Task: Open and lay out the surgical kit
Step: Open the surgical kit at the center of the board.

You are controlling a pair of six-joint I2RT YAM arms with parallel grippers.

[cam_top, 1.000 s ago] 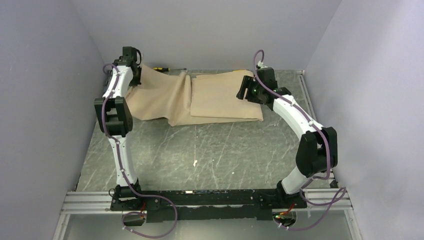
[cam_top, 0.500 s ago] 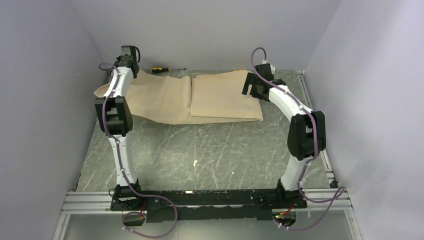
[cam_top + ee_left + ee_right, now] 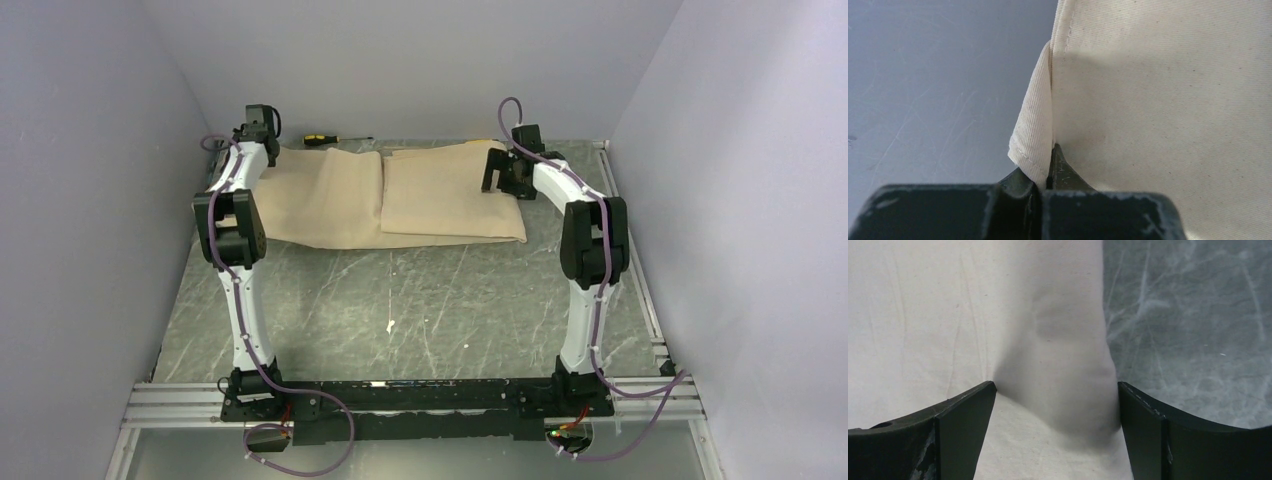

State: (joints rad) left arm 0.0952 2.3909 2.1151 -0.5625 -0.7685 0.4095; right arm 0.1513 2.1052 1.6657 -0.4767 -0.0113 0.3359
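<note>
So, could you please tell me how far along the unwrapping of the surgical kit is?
Early on. Done: the left flap of the large beige wrap cloth lies spread flat on the table. In hand: the left gripper is shut on that flap's corner, and the open right gripper is poised over the folded right half. Left: unfold that half, then lay out the contents, none of which show yet.

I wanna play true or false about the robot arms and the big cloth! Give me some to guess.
1. The left gripper pinches the beige cloth at its edge. True.
2. The right gripper is shut tight. False: it is wide open over the cloth.
3. The screwdriver lies on top of the cloth. False: it lies on the table, behind the cloth.
4. The cloth lies at the table's far side. True.
</note>
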